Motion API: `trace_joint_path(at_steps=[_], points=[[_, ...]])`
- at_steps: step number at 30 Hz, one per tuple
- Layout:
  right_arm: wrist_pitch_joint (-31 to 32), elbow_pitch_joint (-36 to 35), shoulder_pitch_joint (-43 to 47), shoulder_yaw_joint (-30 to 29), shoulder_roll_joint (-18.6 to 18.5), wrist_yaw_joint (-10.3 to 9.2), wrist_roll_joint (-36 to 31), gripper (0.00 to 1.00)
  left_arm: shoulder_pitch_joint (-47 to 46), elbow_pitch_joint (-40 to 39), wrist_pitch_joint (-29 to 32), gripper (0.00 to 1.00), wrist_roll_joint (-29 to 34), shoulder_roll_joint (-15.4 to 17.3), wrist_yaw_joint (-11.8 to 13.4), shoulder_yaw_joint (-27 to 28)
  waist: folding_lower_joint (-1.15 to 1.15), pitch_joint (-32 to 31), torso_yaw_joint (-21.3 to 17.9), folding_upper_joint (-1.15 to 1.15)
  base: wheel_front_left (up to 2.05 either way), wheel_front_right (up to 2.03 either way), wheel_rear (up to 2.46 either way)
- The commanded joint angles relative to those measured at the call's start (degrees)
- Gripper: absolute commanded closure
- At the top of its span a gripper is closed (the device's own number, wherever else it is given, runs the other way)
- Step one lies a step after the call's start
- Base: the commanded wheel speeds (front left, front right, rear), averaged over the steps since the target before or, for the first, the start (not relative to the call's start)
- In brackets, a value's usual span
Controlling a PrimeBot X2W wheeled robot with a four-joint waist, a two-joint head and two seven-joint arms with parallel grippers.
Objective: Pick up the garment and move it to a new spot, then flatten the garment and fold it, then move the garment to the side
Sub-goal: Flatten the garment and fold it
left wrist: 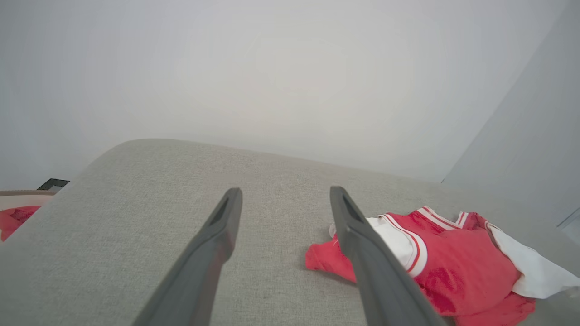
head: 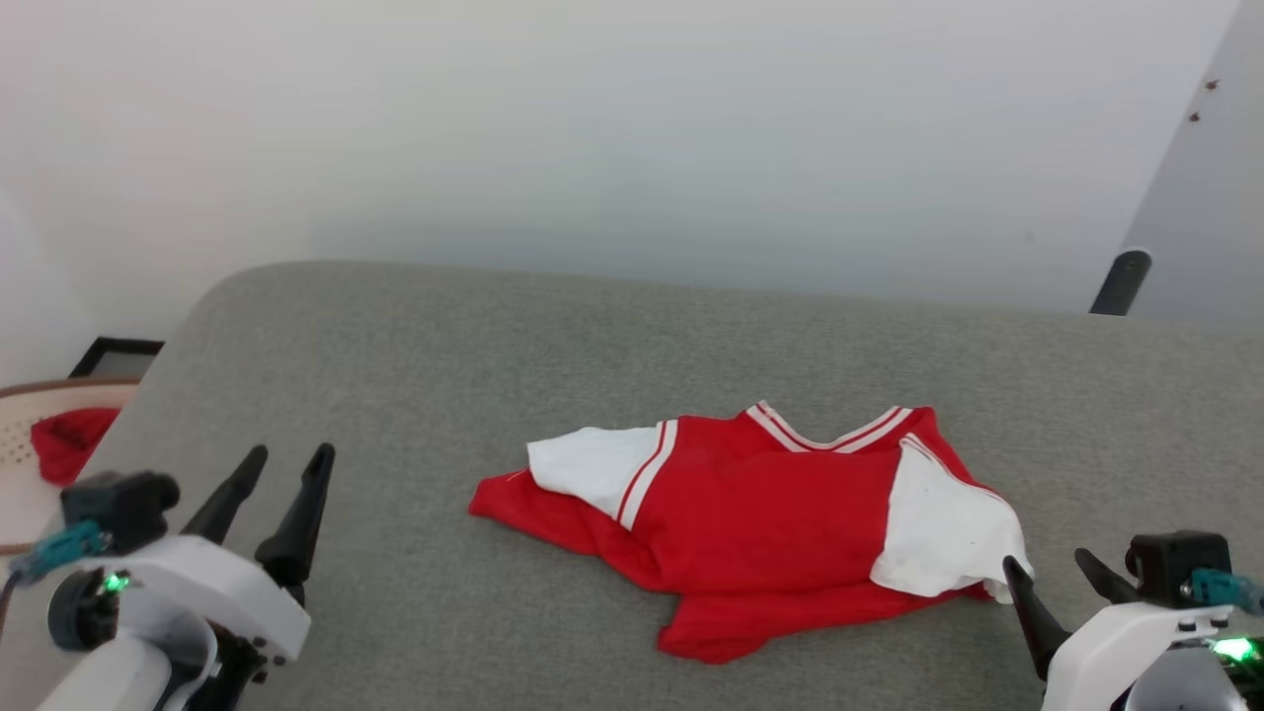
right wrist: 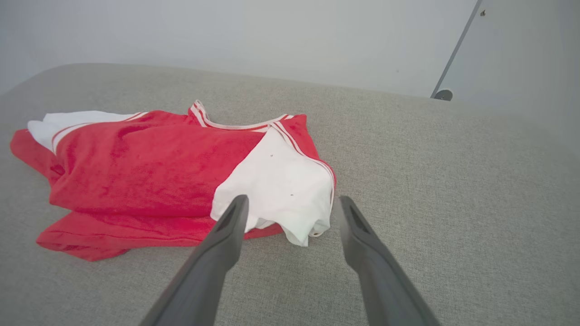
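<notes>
The right hand (head: 1043, 559) is wide open and empty, just beside the white sleeve (head: 948, 533) of the jersey (head: 770, 513). The left hand (head: 291, 452), open and empty too, is well apart from the jersey. The jersey lies crumpled on the grey cushion (head: 395, 375). I think picking up comes first: pinch an edge.

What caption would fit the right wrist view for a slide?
Open right gripper poised before the white sleeve of a crumpled red jersey on a grey fabric surface.

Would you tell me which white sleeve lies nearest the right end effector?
The right-hand sleeve, just ahead of the right end effector; the other sleeve lies at the jersey's left end.
</notes>
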Motion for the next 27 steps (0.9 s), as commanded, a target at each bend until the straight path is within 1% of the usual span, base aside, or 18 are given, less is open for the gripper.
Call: trace_joint_path(at_steps=[1,7,13,20,27], points=[[1.2,0.0,-0.8,-0.3,-0.3,-0.02,0.3,0.0,1.1,-0.3,-0.8,0.0,-0.1,0.1,0.4,0.4,0.0,0.6,1.0,0.0,0.0,0.0,0.0],[8.6,0.2,-2.4,-1.6,-0.9,-0.02,-0.1,0.0,4.9,-2.1,-3.4,0.0,-0.9,-0.2,1.7,2.7,0.0,1.9,2.7,0.0,0.0,0.0,0.0],[13.3,1.2,-3.7,-2.8,-1.1,-0.02,-0.9,0.0,7.8,-4.3,-4.5,0.0,-0.6,-0.9,2.3,4.4,0.0,3.1,4.1,0.0,0.0,0.0,0.0],[15.4,2.7,-5.4,-4.5,0.2,-0.02,-2.4,0.0,9.5,-5.9,-5.0,0.0,0.2,-2.1,3.0,6.5,0.0,4.7,5.3,0.0,0.0,0.0,0.0],[15.5,5.7,-6.7,-5.6,1.2,-0.02,-3.1,0.0,10.4,-6.3,-5.1,0.0,0.7,-3.3,2.7,7.8,0.0,5.7,6.1,0.0,0.0,0.0,0.0]])
